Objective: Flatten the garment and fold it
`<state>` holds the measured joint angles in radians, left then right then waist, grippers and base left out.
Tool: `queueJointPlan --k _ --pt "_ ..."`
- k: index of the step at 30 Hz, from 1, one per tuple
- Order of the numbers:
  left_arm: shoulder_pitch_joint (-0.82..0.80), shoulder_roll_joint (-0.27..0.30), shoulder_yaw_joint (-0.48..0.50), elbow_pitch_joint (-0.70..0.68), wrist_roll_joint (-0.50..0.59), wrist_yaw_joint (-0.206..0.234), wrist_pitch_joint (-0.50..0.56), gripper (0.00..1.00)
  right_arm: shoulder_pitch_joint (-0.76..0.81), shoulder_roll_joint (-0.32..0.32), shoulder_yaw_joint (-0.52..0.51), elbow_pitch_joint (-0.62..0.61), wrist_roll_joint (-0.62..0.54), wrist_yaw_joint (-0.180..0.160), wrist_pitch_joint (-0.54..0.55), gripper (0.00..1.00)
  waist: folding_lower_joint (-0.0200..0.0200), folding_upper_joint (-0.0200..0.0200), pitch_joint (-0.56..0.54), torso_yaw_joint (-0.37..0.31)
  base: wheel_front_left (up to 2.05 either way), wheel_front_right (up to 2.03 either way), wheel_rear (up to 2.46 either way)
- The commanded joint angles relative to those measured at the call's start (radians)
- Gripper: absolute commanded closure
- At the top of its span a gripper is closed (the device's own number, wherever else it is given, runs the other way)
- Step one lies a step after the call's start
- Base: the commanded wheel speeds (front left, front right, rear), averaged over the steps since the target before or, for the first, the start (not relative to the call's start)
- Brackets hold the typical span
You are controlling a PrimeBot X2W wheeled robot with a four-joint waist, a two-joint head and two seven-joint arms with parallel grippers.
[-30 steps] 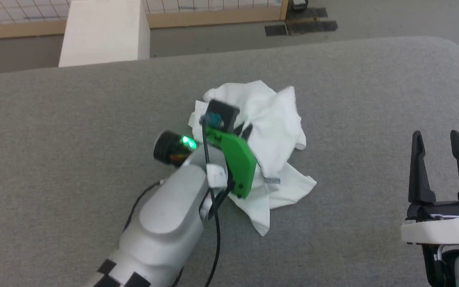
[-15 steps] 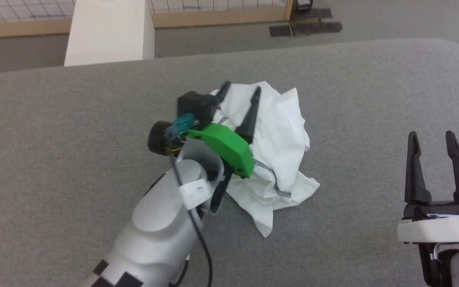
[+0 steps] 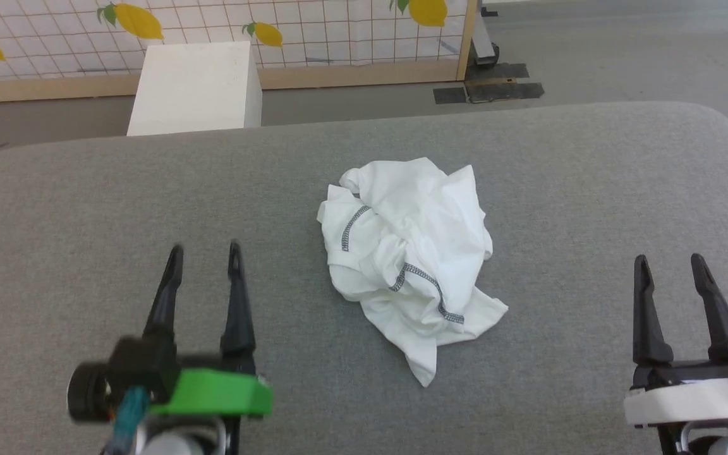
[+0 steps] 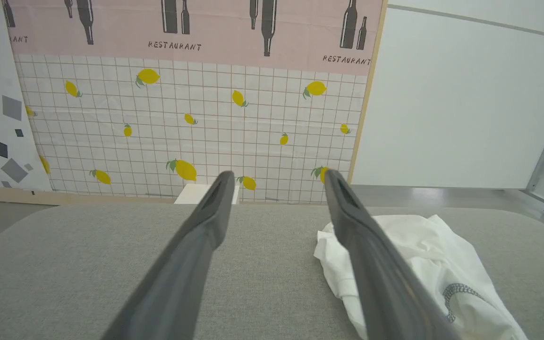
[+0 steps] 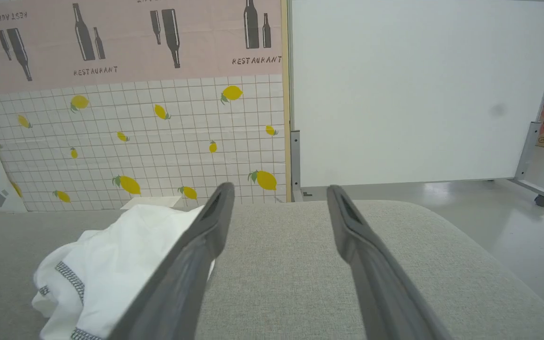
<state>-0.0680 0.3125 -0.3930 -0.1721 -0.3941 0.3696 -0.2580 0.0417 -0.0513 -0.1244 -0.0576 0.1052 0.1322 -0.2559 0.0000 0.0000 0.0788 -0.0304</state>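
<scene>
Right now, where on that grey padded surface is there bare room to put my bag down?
Bare grey surface lies between the left pincer and the crumpled garment, between the garment and the right pincer, and along the far edge towards the white box. Only the middle, under the garment, is taken.

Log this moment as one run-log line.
garment: crumpled heap on grey surface | left pincer: open, empty, apart from garment | right pincer: open, empty, apart | fold: not started
</scene>
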Motion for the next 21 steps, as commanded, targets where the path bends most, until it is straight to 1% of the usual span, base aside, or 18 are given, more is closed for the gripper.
queueJointPlan --k 1,2,4,6,7,10,11,12,15,16,21 --pt "0.050 0.005 0.005 -0.018 0.038 0.008 -0.003 0.00 0.015 0.001 0.004 0.005 -0.004 -0.002 -0.006 0.00 0.0000 0.0000 -0.005 0.005 0.00 0.00 0.00" --pt "0.075 0.003 0.006 -0.027 0.056 0.010 -0.004 0.00 0.019 0.001 0.005 0.008 -0.004 -0.002 -0.006 0.00 0.0000 0.0000 -0.008 0.007 0.00 0.00 0.00" --pt "0.119 -0.022 0.016 -0.041 0.064 0.006 -0.004 0.00 0.028 0.001 0.015 0.018 -0.010 -0.002 -0.006 0.00 0.0000 0.0000 -0.012 0.015 0.00 0.00 0.00" --pt "0.142 -0.043 0.025 -0.042 0.076 -0.013 -0.004 0.00 0.023 -0.005 0.025 0.026 -0.009 -0.002 0.001 0.00 0.0000 0.0000 -0.012 0.024 0.00 0.00 0.00" --pt "0.138 -0.083 0.039 -0.036 0.099 -0.052 -0.004 0.00 -0.032 -0.062 0.052 0.016 0.049 -0.002 0.062 0.00 0.0000 0.0000 0.014 0.044 0.00 0.00 0.00" --pt "0.116 -0.109 0.051 -0.036 0.118 -0.078 -0.004 0.00 -0.105 -0.141 0.082 0.004 0.114 -0.002 0.143 0.00 0.0000 0.0000 0.054 0.059 0.00 0.00 0.00" --pt "0.102 -0.125 0.062 -0.033 0.131 -0.093 -0.004 0.00 -0.164 -0.201 0.106 0.002 0.169 -0.002 0.215 0.00 0.0000 0.0000 0.083 0.070 0.00 0.00 0.00" --pt "0.094 -0.135 0.067 -0.031 0.138 -0.101 -0.004 0.00 -0.195 -0.236 0.121 0.005 0.198 -0.002 0.260 0.00 0.0000 0.0000 0.103 0.077 0.00 0.00 0.00" --pt "0.075 -0.163 0.078 -0.026 0.157 -0.119 -0.004 0.00 -0.277 -0.309 0.157 0.026 0.276 -0.002 0.382 0.00 0.0000 0.0000 0.154 0.094 0.00 0.00 0.00" --pt "0.061 -0.183 0.085 -0.022 0.167 -0.131 -0.004 0.00 -0.330 -0.354 0.196 0.048 0.315 -0.002 0.463 0.00 0.0000 0.0000 0.184 0.106 0.00 0.00 0.00" --pt "0.028 -0.223 0.096 -0.010 0.189 -0.161 -0.004 0.00 -0.447 -0.445 0.312 0.105 0.363 -0.002 0.599 0.00 0.0000 0.0000 0.253 0.135 0.00 0.00 0.00"
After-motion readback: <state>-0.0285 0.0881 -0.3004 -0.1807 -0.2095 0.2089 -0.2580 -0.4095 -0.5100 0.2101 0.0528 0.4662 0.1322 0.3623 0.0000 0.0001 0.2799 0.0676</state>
